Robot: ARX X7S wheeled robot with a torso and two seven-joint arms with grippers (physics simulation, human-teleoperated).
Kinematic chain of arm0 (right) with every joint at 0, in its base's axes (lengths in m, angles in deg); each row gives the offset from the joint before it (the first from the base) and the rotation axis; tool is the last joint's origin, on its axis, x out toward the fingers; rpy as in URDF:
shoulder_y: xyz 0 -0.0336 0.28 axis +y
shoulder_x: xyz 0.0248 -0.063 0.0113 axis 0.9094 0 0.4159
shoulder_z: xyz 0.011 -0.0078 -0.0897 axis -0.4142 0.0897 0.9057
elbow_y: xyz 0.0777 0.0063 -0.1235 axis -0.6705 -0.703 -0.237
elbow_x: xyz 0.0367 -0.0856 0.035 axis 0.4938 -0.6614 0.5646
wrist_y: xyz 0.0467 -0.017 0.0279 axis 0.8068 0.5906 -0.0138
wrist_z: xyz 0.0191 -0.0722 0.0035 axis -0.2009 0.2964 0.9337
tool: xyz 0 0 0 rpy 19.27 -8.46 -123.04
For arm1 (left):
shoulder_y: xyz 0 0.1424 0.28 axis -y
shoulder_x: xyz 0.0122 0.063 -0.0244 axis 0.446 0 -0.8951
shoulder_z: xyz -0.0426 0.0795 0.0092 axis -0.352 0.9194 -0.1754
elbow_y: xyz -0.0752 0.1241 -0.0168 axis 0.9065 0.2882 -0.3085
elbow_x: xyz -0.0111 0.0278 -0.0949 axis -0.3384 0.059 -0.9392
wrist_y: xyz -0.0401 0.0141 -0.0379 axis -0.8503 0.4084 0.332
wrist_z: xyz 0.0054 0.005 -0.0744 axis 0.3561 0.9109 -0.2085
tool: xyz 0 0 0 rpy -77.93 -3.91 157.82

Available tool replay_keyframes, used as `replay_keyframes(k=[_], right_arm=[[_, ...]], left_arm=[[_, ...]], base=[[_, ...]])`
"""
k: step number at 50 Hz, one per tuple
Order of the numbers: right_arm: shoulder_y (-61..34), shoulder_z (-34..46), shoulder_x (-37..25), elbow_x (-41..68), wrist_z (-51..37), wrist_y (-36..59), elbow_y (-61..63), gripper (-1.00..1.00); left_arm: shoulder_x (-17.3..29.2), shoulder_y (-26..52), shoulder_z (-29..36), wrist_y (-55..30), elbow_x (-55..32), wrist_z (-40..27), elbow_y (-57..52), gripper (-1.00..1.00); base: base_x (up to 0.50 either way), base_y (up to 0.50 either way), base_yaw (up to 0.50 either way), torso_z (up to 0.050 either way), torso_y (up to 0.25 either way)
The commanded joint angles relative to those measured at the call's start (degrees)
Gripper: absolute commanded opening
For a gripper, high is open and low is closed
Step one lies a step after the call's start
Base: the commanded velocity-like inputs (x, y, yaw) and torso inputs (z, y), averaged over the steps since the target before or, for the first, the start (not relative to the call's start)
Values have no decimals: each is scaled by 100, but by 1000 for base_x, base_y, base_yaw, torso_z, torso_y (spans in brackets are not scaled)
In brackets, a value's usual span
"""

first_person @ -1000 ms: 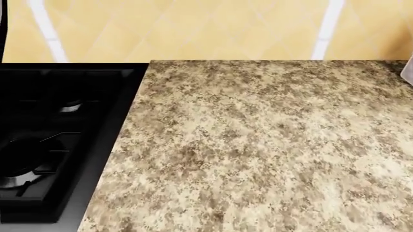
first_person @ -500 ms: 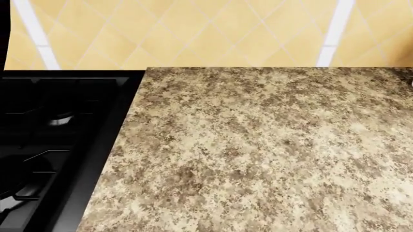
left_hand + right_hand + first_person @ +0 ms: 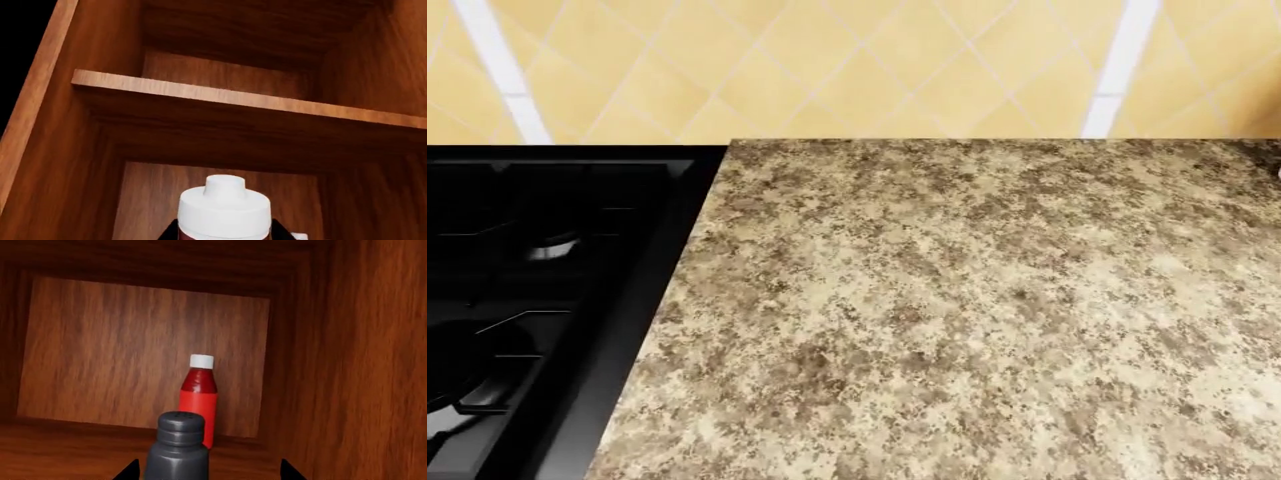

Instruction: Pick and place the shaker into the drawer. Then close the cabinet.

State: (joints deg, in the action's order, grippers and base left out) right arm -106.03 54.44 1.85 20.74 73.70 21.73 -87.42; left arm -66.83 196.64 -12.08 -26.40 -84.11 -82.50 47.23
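Shaker (image 3: 175, 447) sits between the right gripper (image 3: 207, 471)'s dark fingertips, inside the wooden cabinet (image 3: 133, 355); not pinched yet, the fingertips are wide apart with a gap beside it. I'd close the fingers on it and take it out, clear of the red bottle (image 3: 198, 397) just behind it. Left wrist shows a white-capped bottle (image 3: 225, 210); that gripper's state is hidden. Head view only shows counter (image 3: 988, 310) and stove (image 3: 534, 290).

Sharp, glare-free renders: evenly bright countertop (image 3: 988, 310), dim shadowed wood interiors (darkest beneath the shelf (image 3: 247, 100)).
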Motion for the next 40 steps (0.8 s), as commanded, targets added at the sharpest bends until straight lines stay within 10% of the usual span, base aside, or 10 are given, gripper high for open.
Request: replay_keyframes(k=[1, 20, 21, 40], right_arm=[[164, 6, -109, -288, 27, 84, -188, 100], [308, 113, -79, -290, 557, 328, -187, 100], [315, 118, -71, -278, 651, 372, -187, -100], [-439, -407, 15, -185, 683, -1014, 377, -100]], left_arm=[[-1, 188, -738, 63, 412, 14, -688, -100], [-1, 188, -120, 195, -185, -42, -529, -100], [-1, 188, -96, 205, -216, -55, -522, -100], [-1, 188, 112, 292, -463, -23, -300, -100]], base=[[0, 0, 0, 0, 0], [225, 0, -1, 0, 0], [0, 0, 0, 0, 0], [0, 0, 0, 0, 0]])
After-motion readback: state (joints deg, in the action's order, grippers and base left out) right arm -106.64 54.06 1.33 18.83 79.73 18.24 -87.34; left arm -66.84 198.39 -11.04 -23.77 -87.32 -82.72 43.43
